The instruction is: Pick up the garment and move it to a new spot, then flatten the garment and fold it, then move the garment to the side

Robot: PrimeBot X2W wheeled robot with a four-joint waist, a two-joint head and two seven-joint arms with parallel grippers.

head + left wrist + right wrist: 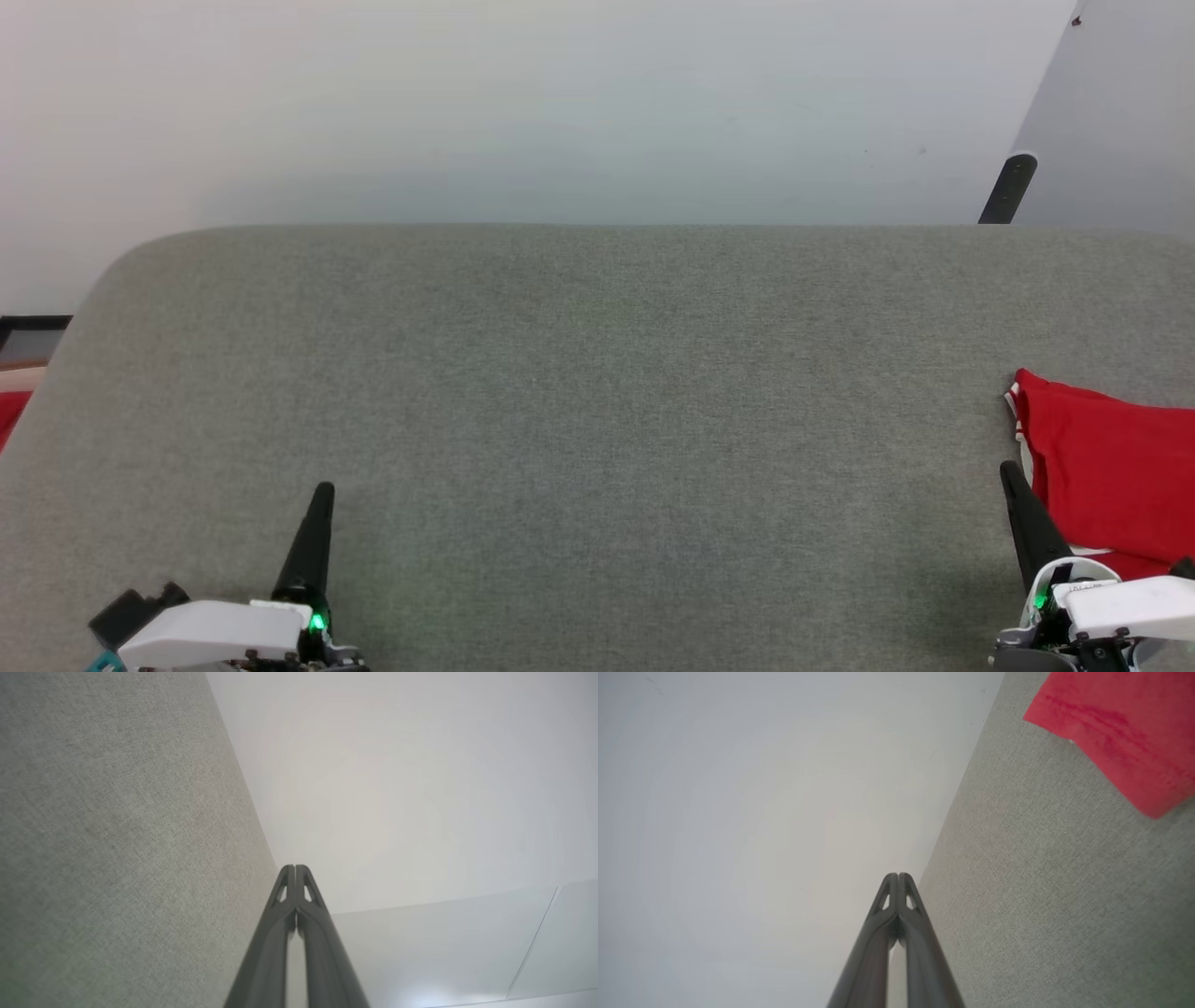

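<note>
Entry, remote station. The garment (1111, 467) lay folded on the grey cloth-covered bench (597, 392), at the bench's right side. Its red body ran out of the head view on the right. A strip of red-and-white trim showed along the garment's edge that faced the middle of the bench.

Right claw (1011, 471): I noted it drawn narrow, fingers pressed together and nothing between them. It stood just beside the garment's trimmed edge, near the garment corner closest to the robot. In the right wrist view the claw (899, 876) had both tips touching each other. There the garment (1115, 723) sat apart from them, with bare bench (1041, 882) in between. The fingertips were therefore not on the cloth.

Left claw (322, 495): also narrow and empty. It was well apart from the garment, across the open stretch of bench on the trimmed-edge side. The left wrist view showed the claw (295, 869) with its fingers closed tip to tip, beside the bench fabric (117, 835).

A green lamp (317, 621) glowed at the base of the left claw and another (1039, 602) at the base of the right, the latter close beside the garment.

Beyond the garment, past the bench's far edge, a dark post (1008, 187) leaned against a pale surface. I could not tell whether that was floor or wall. A red patch (9, 415) showed off the bench on the side farthest from the garment; I could not identify it.
</note>
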